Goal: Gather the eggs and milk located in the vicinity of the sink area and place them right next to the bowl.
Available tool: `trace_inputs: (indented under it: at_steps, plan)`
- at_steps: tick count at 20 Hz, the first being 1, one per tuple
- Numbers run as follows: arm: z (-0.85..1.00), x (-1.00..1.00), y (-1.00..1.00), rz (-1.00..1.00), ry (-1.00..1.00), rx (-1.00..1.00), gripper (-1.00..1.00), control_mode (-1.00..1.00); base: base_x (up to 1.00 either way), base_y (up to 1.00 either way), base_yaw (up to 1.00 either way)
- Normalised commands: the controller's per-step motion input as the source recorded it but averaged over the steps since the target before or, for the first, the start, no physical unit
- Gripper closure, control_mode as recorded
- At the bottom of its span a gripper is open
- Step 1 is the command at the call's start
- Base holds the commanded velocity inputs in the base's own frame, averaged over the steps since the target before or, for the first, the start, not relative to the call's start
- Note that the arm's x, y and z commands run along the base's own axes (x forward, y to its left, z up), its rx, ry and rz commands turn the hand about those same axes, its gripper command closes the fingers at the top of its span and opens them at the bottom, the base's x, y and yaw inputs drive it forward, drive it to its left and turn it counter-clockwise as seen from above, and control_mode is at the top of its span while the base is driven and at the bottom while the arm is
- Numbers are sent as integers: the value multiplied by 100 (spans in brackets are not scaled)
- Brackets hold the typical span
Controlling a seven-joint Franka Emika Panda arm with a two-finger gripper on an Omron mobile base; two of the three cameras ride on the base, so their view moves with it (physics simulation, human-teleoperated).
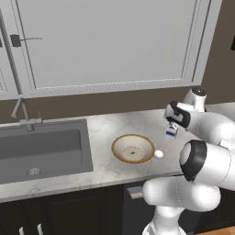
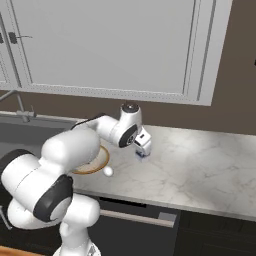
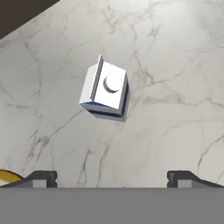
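A: Any writing on the milk (image 3: pixel 106 89)?
B: None readable; it was a white carton with a blue band low down and a round cap on its gable.

A: And the surface?
B: White marble with grey veins, over dark cabinets, with a brown wall and pale wall cabinets behind. The sink (image 1: pixel 41 149), dark grey, sat at the far left with its faucet (image 1: pixel 20 108).

A: Where did the things stand?
B: The milk stood upright on the surface, right of the bowl (image 1: pixel 133 148) and apart from it. The egg (image 1: pixel 159 154) lay just beside the bowl's right rim. The bowl held nothing but a dark spot at its centre.

A: The end effector (image 3: pixel 113 178)?
B: Above the milk, fingers wide apart, gripping nothing
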Motion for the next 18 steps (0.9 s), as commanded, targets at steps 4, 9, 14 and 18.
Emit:
trace_inputs:
  at_steps: [4,9,14,18]
  plan:
    - [17,29,-13,-20,0,0,-100,-100,0,0,0]
    - [10,23,-12,-26,6,1,-100,-100,0,0,0]
    - [-15,17,-5,-24,2,0,-100,-100,0,0,0]
    - [-33,7,-3,-20,0,2,-100,-100,0,0,0]
